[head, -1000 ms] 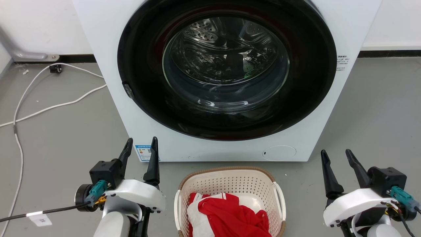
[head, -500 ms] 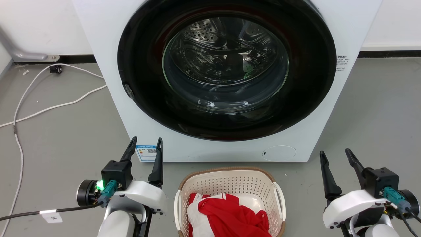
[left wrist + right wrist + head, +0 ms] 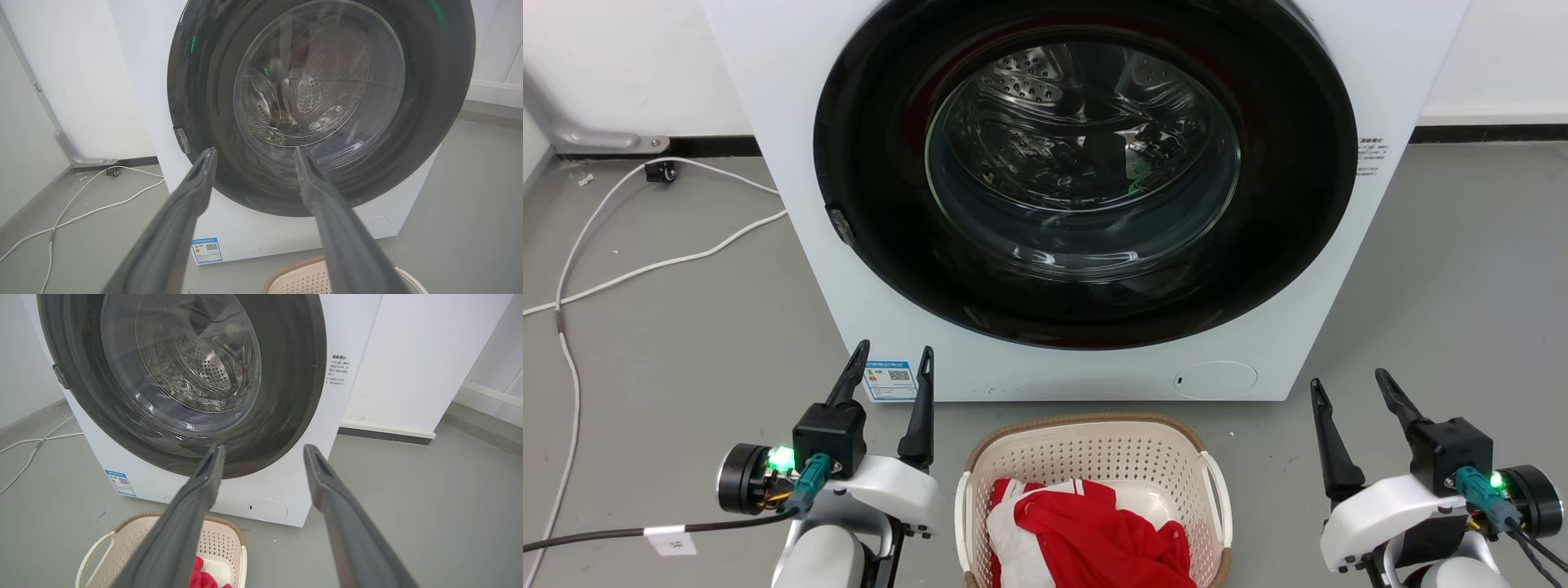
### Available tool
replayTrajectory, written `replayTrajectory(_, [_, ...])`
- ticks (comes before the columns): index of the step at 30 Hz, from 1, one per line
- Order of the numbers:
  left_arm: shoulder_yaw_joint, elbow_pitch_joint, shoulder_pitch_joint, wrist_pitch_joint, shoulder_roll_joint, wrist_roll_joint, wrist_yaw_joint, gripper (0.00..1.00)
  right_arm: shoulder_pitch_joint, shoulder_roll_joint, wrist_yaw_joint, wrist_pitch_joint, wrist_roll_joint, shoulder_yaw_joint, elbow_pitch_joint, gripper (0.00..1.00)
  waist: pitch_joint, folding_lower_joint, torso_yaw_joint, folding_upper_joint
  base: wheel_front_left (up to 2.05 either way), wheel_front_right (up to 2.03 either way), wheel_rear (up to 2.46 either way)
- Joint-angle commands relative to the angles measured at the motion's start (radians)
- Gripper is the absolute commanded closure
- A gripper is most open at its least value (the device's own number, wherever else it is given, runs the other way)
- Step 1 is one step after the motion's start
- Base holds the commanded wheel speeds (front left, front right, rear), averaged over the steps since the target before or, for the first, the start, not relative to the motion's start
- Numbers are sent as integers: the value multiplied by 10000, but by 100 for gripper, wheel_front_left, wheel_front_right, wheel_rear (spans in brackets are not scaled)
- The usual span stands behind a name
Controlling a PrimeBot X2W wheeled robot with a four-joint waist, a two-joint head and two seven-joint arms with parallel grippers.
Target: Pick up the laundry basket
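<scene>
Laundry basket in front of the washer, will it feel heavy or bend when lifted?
Probably light: the laundry basket is perforated plastic holding only some red and white clothing. Its walls may flex slightly. Lifted by one white handle, it would likely tilt.

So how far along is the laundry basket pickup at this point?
Done: nothing that shows; the laundry basket sits on the floor before the washer, with a red garment inside. In hand: the left gripper and right gripper flank it, both open and apart from its white handles. Remaining: reach the handles, close on them and lift.
</scene>
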Motion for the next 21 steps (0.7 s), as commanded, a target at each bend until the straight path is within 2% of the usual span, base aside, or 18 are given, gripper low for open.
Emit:
replayTrajectory(1, [-6,27,-111,-93,-16,156,-8,0,89,-1,-3,-53,-207,12,1,0,-1,-1,7,0,0,0,0])
replayTrajectory(21, [130,423,-137,-138,-170,-71,-172,0,40,0,-3,-92,-49,-91,163,0,7,-1,20,0,0,0,0])
